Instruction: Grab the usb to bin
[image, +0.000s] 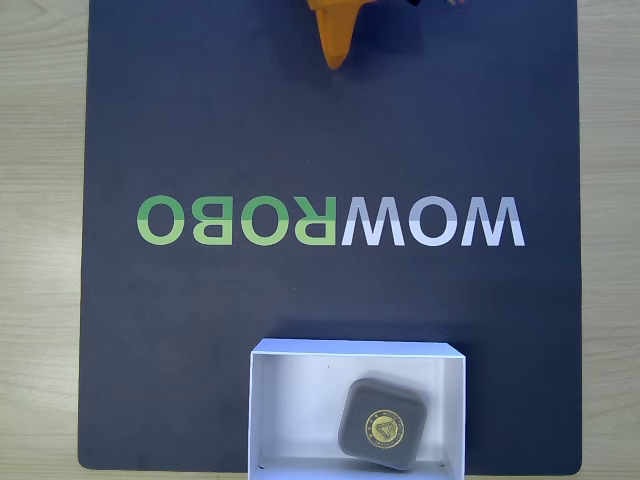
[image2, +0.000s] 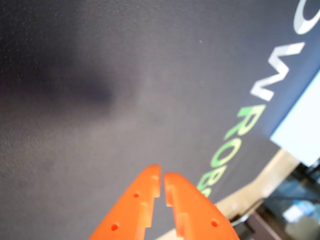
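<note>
While the arm is sitting at the mat's far edge, these lines are reading the scene:
Block: the usb is lying flat inside the bin, toward its right half in the fixed view.
Fingers: the gripper is hanging clenched and empty, tips nearly touching.
Risk: probably little; a low sweep back could be nudging the light bin.
Surroundings: the mat with its lettering is covering the counter; nothing is blocking.

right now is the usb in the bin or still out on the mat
In. The usb lies flat inside the bin, toward its right side in the fixed view, emblem up. The pincer is shut, holding nothing.
</note>
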